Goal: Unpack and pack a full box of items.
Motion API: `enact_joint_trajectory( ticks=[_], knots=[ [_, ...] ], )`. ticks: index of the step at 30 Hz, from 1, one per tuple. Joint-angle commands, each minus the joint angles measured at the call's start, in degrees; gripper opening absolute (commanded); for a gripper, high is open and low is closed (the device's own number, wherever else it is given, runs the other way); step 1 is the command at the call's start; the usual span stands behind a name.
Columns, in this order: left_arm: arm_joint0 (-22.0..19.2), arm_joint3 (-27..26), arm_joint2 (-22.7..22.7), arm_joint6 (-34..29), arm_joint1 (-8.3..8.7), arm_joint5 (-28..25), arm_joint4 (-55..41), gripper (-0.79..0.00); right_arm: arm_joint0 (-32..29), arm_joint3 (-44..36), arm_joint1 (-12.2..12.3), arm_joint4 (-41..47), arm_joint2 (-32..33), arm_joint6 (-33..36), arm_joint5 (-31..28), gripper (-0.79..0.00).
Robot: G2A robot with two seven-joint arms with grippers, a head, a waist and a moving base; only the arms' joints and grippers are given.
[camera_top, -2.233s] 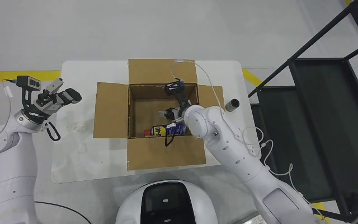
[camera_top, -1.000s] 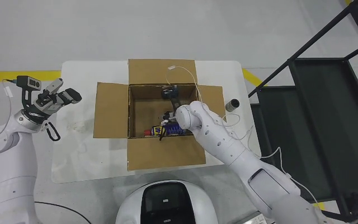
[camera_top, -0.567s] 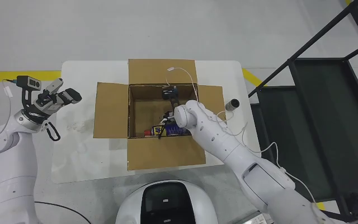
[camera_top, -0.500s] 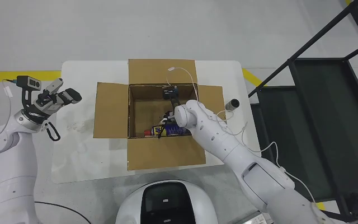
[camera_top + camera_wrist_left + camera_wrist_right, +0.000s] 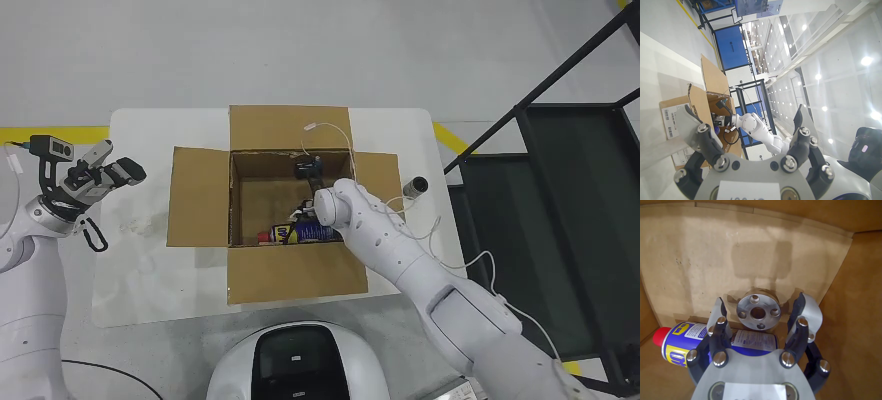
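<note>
Right gripper [image 5: 761, 297] spread wide — flange [image 5: 766, 303] between, untouched

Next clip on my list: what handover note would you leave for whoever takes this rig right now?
Left gripper: open, empty, held by the left edge of the table, away from the box.
Right gripper: open, down inside the box, a finger on each side of the metal flange, not closed on it.
Things: the flange and the spray can lie side by side on the box floor. A small cylinder stands on the table right of the box.
Done: small cylinder out on the table.
Left: likely close on the flange, lift it out, take the can, then repack.
</note>
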Motion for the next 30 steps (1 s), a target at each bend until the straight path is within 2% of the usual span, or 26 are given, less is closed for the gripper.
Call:
enact_joint_trajectory(
  ticks=[1, 2, 3, 4, 5, 7, 8, 16, 22, 30],
  knots=[
    [0.0, 0.0, 0.0, 0.0, 0.0, 0.0, 0.0, 0.0, 0.2, 0.7, -0.2, -0.5, -0.3, 0.0, 0.1, -0.249],
    [0.0, 0.0, 0.0, 0.0, 0.0, 0.0, 0.0, 0.0, 0.3, 1.0, -0.3, -0.6, -0.3, -0.2, 0.2, -0.256],
    [0.0, 0.0, 0.0, 0.0, 0.0, 0.0, 0.0, 0.0, 0.4, 1.2, -0.4, -0.8, -0.5, -0.4, 0.2, -0.317],
    [0.0, 0.0, 0.0, 0.0, 0.0, 0.0, 0.0, 0.0, 0.5, 1.4, -0.5, -1.0, -0.6, -0.4, 0.2, -0.422],
    [0.0, 0.0, 0.0, 0.0, 0.0, 0.0, 0.0, 0.0, 0.6, 1.6, -0.6, -1.1, -0.6, -0.5, 0.1, -0.48],
    [0.0, 0.0, 0.0, 0.0, 0.0, 0.0, 0.0, 0.0, 0.7, 1.7, -0.8, -1.3, -0.6, -0.8, 0.2, -0.739],
    [0.0, 0.0, 0.0, 0.0, 0.0, 0.0, 0.0, 0.0, 0.8, 1.6, -0.8, -1.4, -0.6, -0.9, 0.2, -0.785],
    [0.0, 0.0, 0.0, 0.0, 0.0, 0.0, 0.0, 0.0, 0.1, -3.4, -0.5, -3.9, 0.3, -0.4, 0.9, -0.785],
    [0.0, 0.0, 0.0, 0.0, 0.0, 0.0, 0.0, 0.0, -2.9, -12.8, 1.0, -7.2, 2.6, 2.4, 2.1, -0.785],
    [0.0, 0.0, 0.0, 0.0, 0.0, 0.0, 0.0, 0.0, -9.5, -27.8, 3.5, -10.7, 7.7, 6.9, -0.3, -0.785]
  ],
)
